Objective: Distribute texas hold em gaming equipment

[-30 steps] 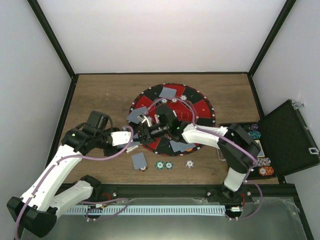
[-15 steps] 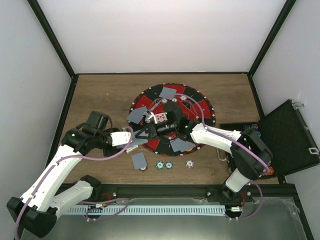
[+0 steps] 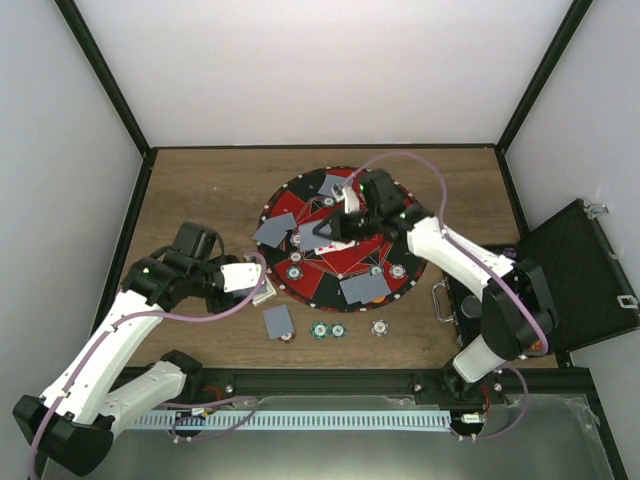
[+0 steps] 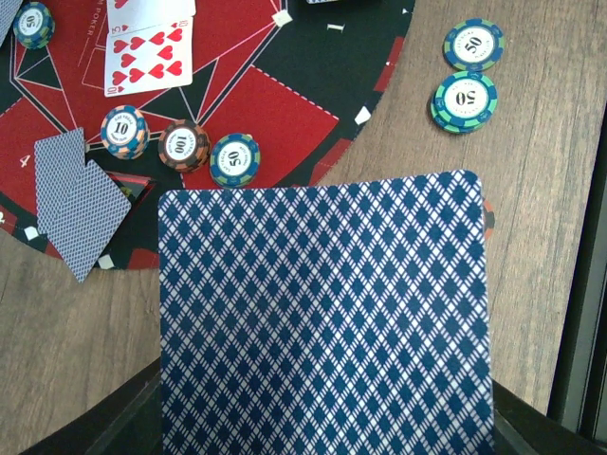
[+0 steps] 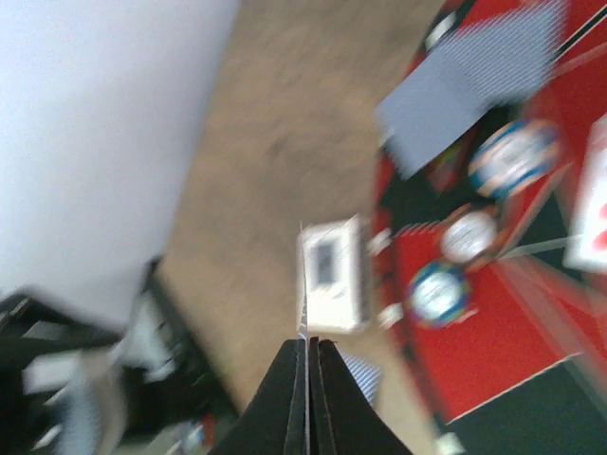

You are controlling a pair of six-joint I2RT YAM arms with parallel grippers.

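My left gripper (image 3: 262, 288) hovers beside the mat's left edge, shut on a stack of playing cards. Its blue-diamond top card (image 4: 322, 322) fills the lower left wrist view and hides the fingers. My right gripper (image 5: 308, 346) is shut on a single playing card (image 5: 304, 318), seen edge-on. It hangs over the middle of the round mat (image 3: 405, 215). A face-up ten of hearts (image 4: 149, 57) and several chips (image 4: 183, 144) lie on the mat. Face-down cards (image 3: 336, 185) (image 3: 364, 288) lie there too.
On the wood in front of the mat lie a face-down card (image 3: 278, 320) and four chips (image 3: 320, 329) (image 3: 380, 326). An open black case (image 3: 580, 280) with chip stacks (image 3: 530, 340) stands at the right. Black frame rails edge the table.
My right gripper shut on a card at the left gripper's stack and swung up and right over the mat's middle. The left arm has not moved.
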